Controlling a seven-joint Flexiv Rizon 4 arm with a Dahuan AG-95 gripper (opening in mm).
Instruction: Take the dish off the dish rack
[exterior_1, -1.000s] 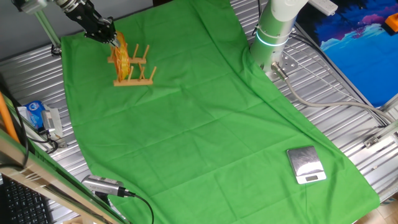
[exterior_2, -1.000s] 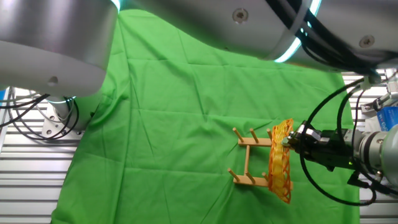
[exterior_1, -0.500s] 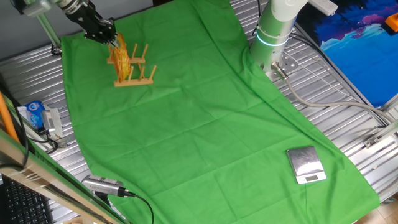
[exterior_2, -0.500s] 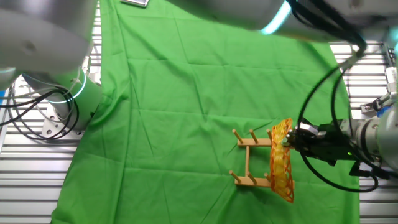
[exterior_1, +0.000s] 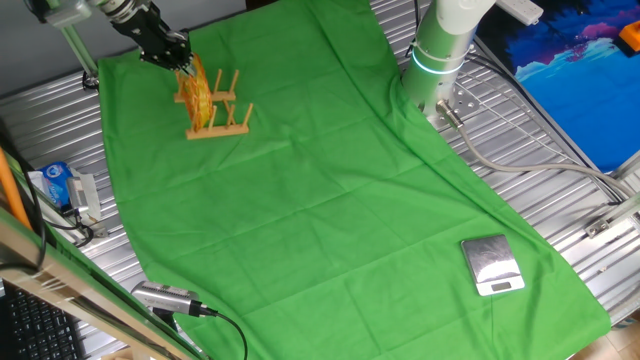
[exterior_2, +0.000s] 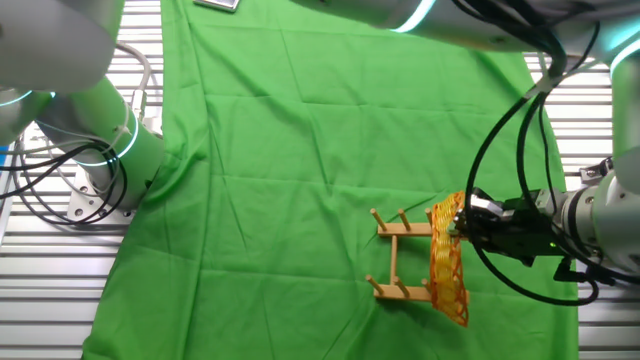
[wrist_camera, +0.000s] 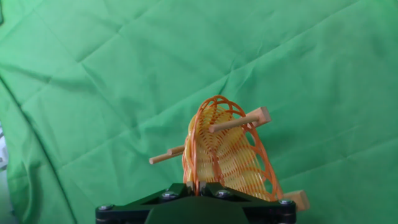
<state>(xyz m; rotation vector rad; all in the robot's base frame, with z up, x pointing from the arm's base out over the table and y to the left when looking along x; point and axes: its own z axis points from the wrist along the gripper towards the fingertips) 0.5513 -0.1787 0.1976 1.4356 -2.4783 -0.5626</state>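
Green cloth (exterior_1: 330, 190) covers table. Gripper (exterior_2: 462, 228) clamped on wicker dish (exterior_2: 447, 272) rim, standing in wooden dish rack (exterior_2: 398, 260); light, flexible, snag-prone openwork.

A creased green cloth (exterior_1: 330, 190) covers most of the table (exterior_1: 560, 190), whose ribbed metal surface shows at the edges. A small silver scale (exterior_1: 491, 265) sits on the cloth near one corner. A blue-patterned sheet (exterior_1: 570, 60) lies beyond. Lighting is even.

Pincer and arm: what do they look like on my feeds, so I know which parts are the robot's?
The pincer is black with dark cables looping behind it. The arm's base is a pale grey-white column with a glowing cyan ring.
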